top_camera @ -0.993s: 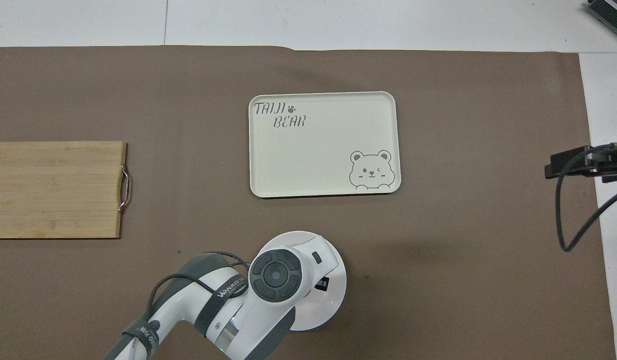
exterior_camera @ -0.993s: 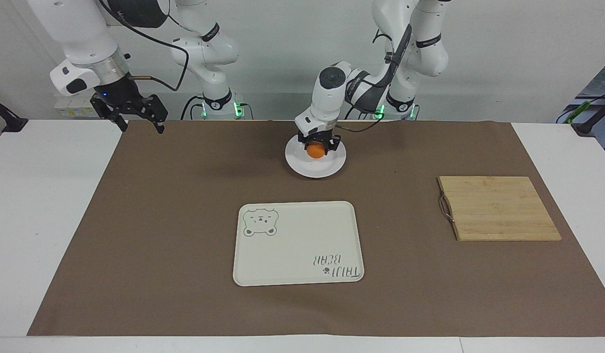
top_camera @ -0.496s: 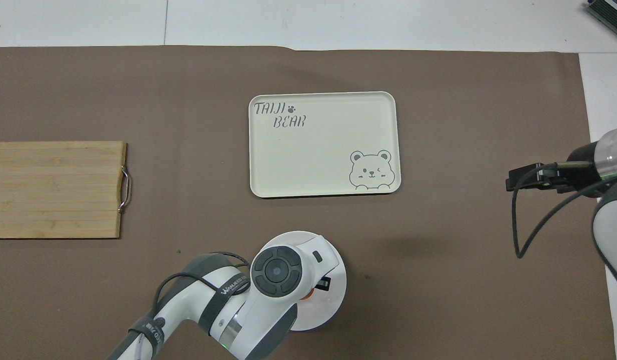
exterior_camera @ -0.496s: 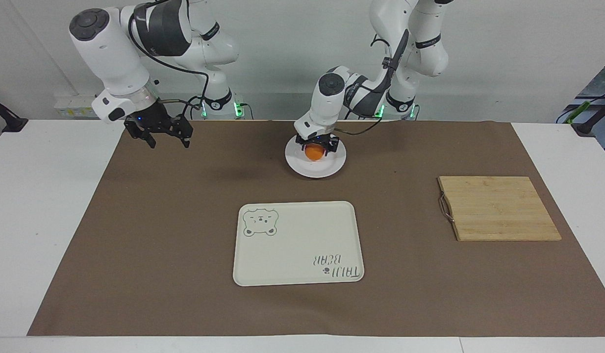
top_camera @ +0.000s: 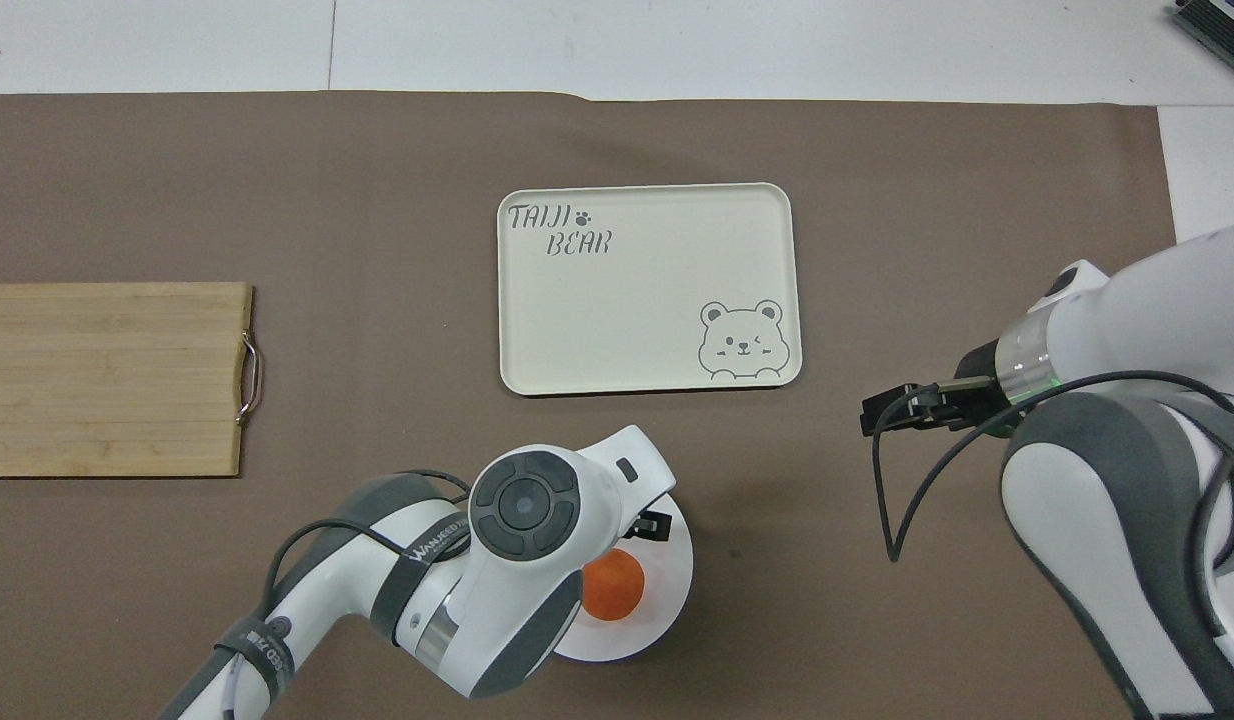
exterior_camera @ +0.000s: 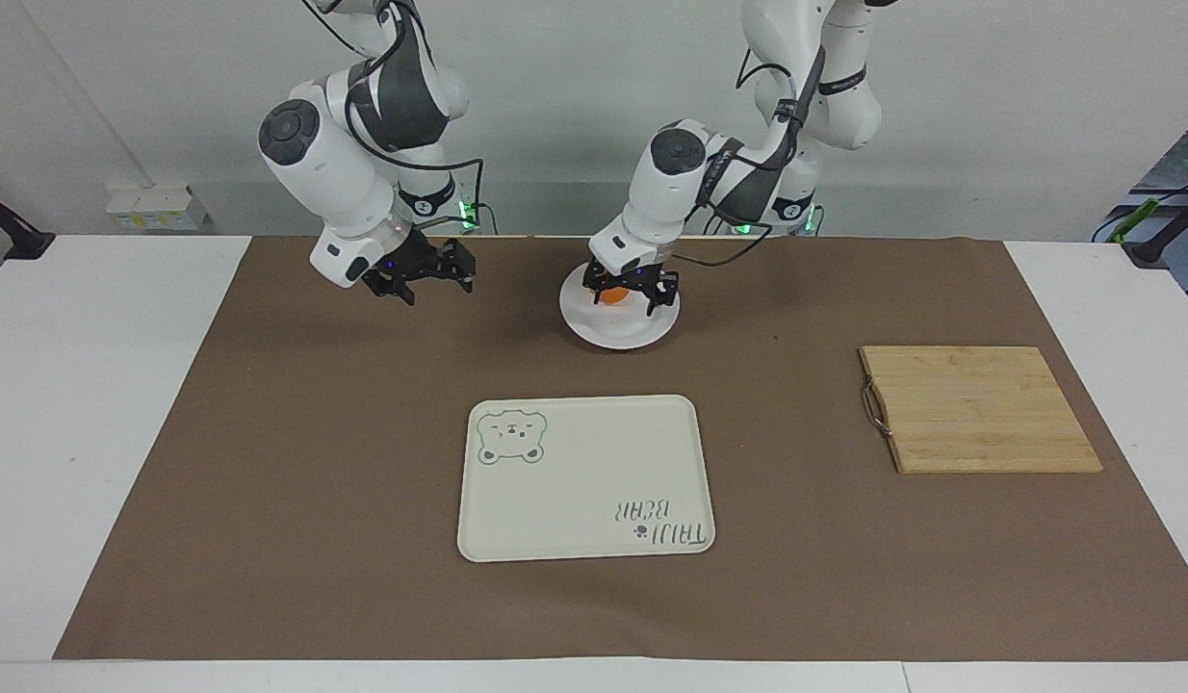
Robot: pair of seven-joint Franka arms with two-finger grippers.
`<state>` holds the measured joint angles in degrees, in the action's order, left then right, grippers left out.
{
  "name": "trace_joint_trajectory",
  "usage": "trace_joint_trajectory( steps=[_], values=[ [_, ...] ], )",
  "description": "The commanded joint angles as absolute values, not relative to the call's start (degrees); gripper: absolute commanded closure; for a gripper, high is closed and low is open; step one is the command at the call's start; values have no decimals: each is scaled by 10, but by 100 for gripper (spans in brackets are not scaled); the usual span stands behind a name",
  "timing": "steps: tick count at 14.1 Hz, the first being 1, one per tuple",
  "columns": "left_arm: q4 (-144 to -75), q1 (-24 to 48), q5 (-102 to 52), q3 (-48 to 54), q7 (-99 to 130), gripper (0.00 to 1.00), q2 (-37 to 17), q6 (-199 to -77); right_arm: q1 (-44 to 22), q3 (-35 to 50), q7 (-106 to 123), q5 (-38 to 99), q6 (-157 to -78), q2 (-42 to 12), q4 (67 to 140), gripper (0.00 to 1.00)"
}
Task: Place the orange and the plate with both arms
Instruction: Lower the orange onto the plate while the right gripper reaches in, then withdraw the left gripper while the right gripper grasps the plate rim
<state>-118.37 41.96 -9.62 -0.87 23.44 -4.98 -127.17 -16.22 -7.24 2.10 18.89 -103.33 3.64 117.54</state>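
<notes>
Plate (exterior_camera: 642,334): on the worktop (exterior_camera: 122,385), midway along the edge nearest the robots.
Orange (exterior_camera: 610,296): on the plate, in the part of it nearer the robots.
Left hand (exterior_camera: 632,290): over the plate, above the orange, fingers spread apart.
Right hand (exterior_camera: 423,276): raised over the worktop, beside the plate toward the right arm's end, well apart from it.
Tray (exterior_camera: 586,477): at the worktop's middle, farther from the robots than the plate.
Cutting board (exterior_camera: 979,408): toward the left arm's end, near that edge, well apart from tray and plate.
</notes>
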Motion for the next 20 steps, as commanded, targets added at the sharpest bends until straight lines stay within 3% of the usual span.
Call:
trace_joint_trajectory(
  steps=[1,5,11,14,20],
  values=[
    [-1128,368,-39,-5,213,0,-40,-1212,-167,-74,60,262,-1079,46,1234,0],
    [-1044,287,-37,-6,122,0,-40,-1145,-196,-74,137,386,-1100,20,1262,0],
    [-926,172,-34,-6,-7,0,-39,-1028,-241,-74,158,426,-1148,2,1297,0],
    [-904,133,-33,-11,-47,0,-28,-979,-264,-74,160,442,-1172,-11,1315,18],
    [-861,77,-21,-11,-109,0,-11,-872,-301,-74,197,488,-1199,-43,1336,26]
  ],
)
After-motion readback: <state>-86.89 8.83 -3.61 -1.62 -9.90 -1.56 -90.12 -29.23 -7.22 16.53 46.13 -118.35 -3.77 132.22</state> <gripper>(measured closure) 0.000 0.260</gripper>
